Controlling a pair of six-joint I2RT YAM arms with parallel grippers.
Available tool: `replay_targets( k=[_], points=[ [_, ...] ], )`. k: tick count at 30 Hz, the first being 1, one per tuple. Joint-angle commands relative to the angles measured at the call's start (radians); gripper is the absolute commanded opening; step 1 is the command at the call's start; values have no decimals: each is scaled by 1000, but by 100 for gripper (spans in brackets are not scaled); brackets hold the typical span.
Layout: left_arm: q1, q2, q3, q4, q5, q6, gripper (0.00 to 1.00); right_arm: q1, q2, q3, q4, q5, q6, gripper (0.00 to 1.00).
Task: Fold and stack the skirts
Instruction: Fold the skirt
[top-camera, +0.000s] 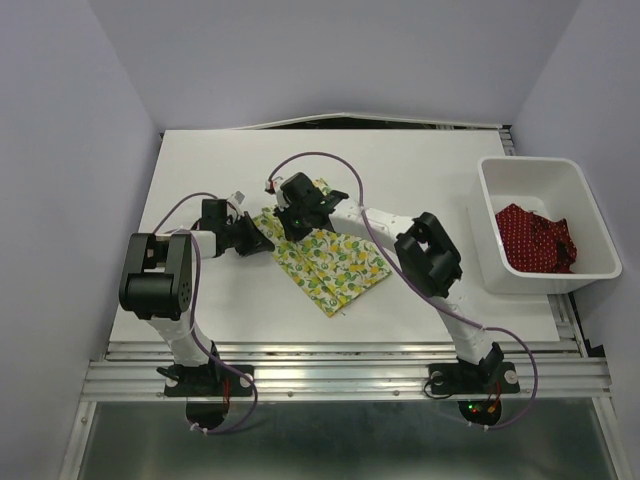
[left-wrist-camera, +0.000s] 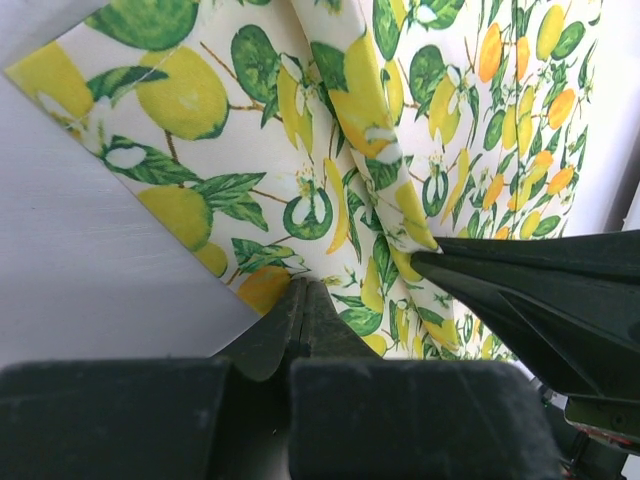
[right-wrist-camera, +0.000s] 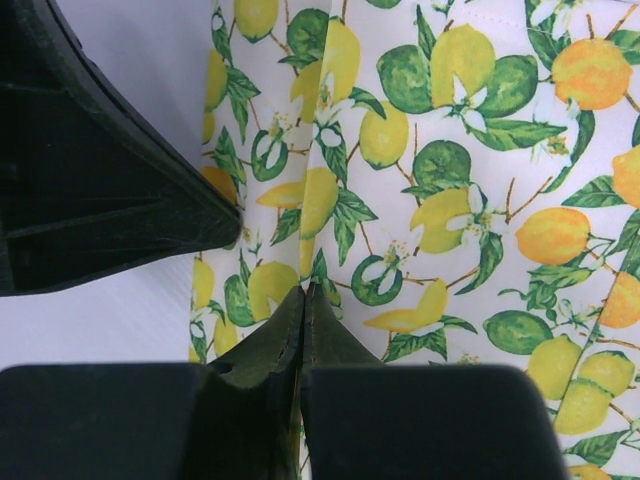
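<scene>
Folding the white lemon-print cloth skirt (top-camera: 335, 265): left gripper (left-wrist-camera: 305, 300) and right gripper (right-wrist-camera: 303, 300) pinch cloth between pressed-together jaws; the next move probably calls for carrying it across together.

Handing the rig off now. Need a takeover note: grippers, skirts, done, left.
Grippers: left gripper shut on lemon skirt at its edge; right gripper shut on a fold of it, close beside.
It lies on the table, fold unfinished.
In the bin, far right: red skirt, crumpled.
Done: nothing stacked yet.
Left: finish this fold, take red skirt out, fold it, stack both.
</scene>
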Motion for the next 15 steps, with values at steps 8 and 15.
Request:
replay_targets(
  k=[8,15],
  points=[
    [8,-23,21,-20,-47,28,0,7,-73,78,14,-113,88,1],
    [8,-29,18,-23,-50,29,0,7,-41,119,15,-111,138,1]
  ],
)
